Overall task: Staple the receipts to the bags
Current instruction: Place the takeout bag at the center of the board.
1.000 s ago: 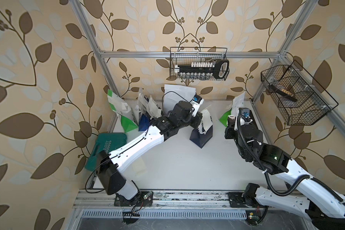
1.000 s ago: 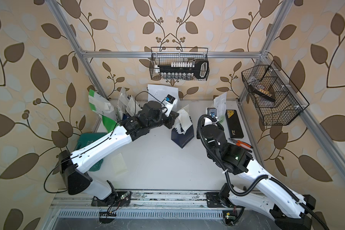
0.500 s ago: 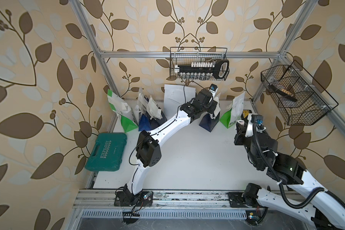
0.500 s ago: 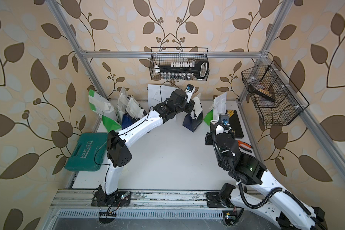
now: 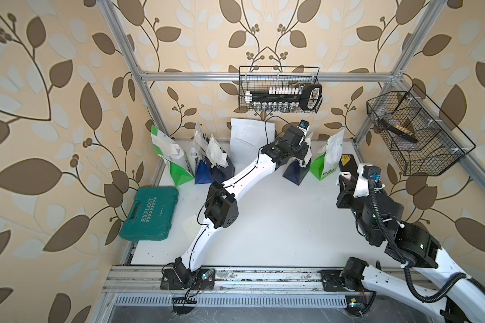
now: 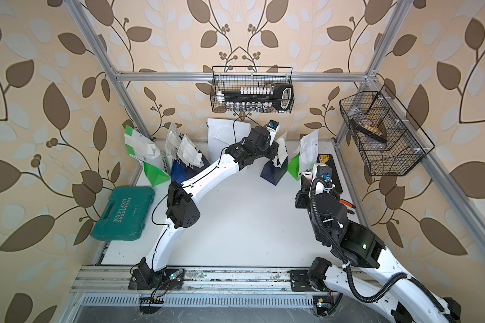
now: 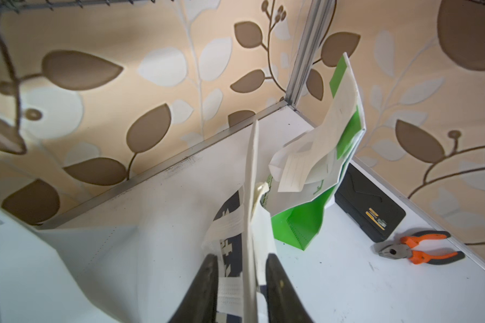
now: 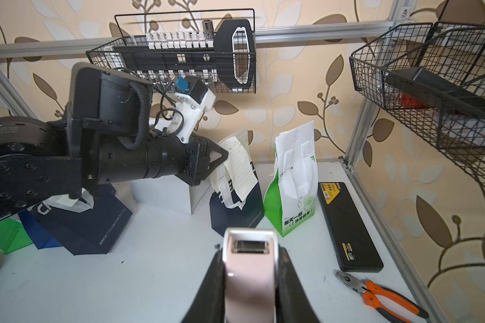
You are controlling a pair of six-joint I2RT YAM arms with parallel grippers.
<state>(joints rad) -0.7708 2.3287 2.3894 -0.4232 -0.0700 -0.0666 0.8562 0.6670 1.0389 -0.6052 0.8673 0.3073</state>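
A navy bag (image 5: 294,173) stands at the back right, with a receipt (image 8: 240,170) hanging from its top. My left gripper (image 7: 240,257) is open, and the bag's upper edge (image 7: 249,195) stands between its jaws with gaps on both sides. Right beside it stands a green-and-white bag (image 5: 326,159) that bears its own receipt (image 7: 303,165). My right gripper (image 8: 249,251) is shut on a pink stapler (image 8: 249,276) and hovers over the table in front of these two bags. More bags (image 5: 213,167) with receipts line the back left, next to a plain white bag (image 5: 249,139).
A teal tool case (image 5: 149,214) lies at the left edge. A black case (image 8: 347,223) and orange pliers (image 8: 384,293) lie along the right edge. Wire baskets hang on the back wall (image 5: 280,92) and the right wall (image 5: 415,137). A loose slip (image 5: 191,223) lies under the left arm.
The left arm carried the navy bag from the middle to the back right beside the green-and-white bag, then its jaws opened. The right arm drew back to the right with the stapler.
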